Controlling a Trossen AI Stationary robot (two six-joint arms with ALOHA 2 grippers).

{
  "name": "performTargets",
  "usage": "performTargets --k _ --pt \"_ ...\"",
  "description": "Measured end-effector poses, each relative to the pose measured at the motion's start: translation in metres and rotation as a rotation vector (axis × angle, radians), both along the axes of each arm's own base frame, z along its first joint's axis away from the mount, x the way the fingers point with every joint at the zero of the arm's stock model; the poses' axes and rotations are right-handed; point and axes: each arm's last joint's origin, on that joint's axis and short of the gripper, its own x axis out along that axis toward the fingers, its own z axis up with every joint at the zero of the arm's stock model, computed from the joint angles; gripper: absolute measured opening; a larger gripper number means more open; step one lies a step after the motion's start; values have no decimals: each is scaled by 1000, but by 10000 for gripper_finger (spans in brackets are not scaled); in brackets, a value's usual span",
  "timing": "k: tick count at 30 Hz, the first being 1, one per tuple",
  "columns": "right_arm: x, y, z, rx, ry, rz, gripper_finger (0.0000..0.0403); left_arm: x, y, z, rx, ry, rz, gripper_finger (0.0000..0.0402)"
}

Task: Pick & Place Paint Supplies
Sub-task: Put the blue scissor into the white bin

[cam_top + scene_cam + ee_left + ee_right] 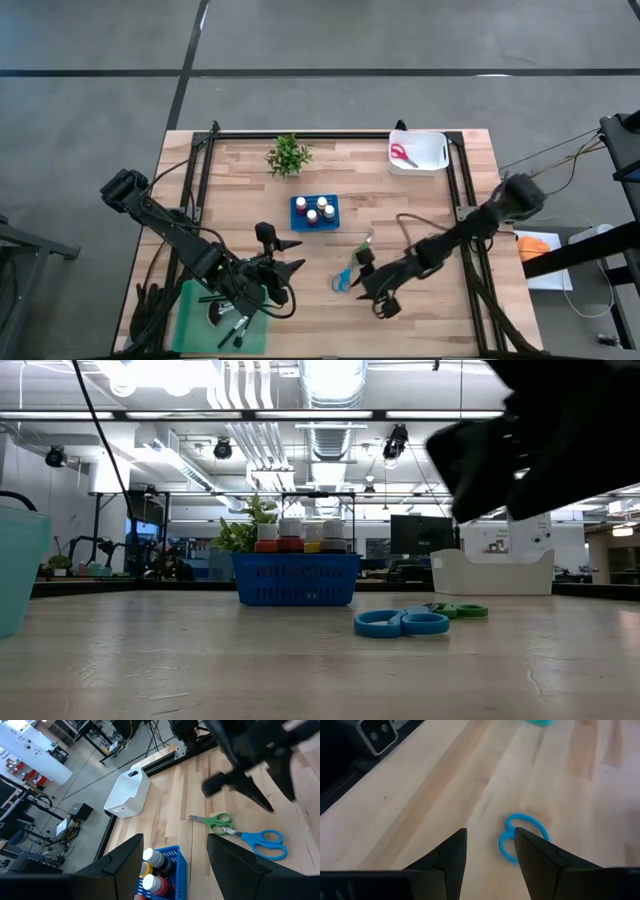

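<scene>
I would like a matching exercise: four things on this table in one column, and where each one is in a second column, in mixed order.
Things:
1. red scissors
2. paint bottles
3. blue scissors
4. brushes

Places:
A. in the blue basket
B. on the bare table, near the right hand
C. in the white bin
D. on the green tray

Pairs: 1-C, 2-A, 3-B, 4-D

Small paint bottles [315, 210] with white caps stand upright in a blue basket [303, 203] mid-tabletop. Blue-handled scissors [343, 278] lie flat nearby, green-handled scissors [366, 240] just beyond them. Red-handled scissors [403, 155] lie in a white bin [432, 152]. Dark-handled brushes [238, 329] rest on a green tray [192, 318].
</scene>
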Motion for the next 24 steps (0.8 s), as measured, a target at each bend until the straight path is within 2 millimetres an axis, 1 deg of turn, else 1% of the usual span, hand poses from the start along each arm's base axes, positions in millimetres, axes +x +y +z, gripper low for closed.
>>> performTargets --k 4,7,10,13,17,21,24 --pt "28 15 -10 -66 33 33 162 0 0 0 -1 0 0 227" --pt "42 22 -13 -124 118 44 162 0 0 0 -1 1 -1 227" --pt "52 26 -9 -183 161 26 162 0 0 0 -2 1 -2 227" --pt "62 30 2 -211 128 37 162 0 0 0 -2 1 -1 227" --pt "72 24 15 -249 125 26 162 0 0 0 -6 0 1 227" --pt "78 10 17 -278 162 -7 157 0 0 0 -6 1 1 227" --pt "81 -2 15 -276 171 -30 139 0 0 0 -5 1 1 227"
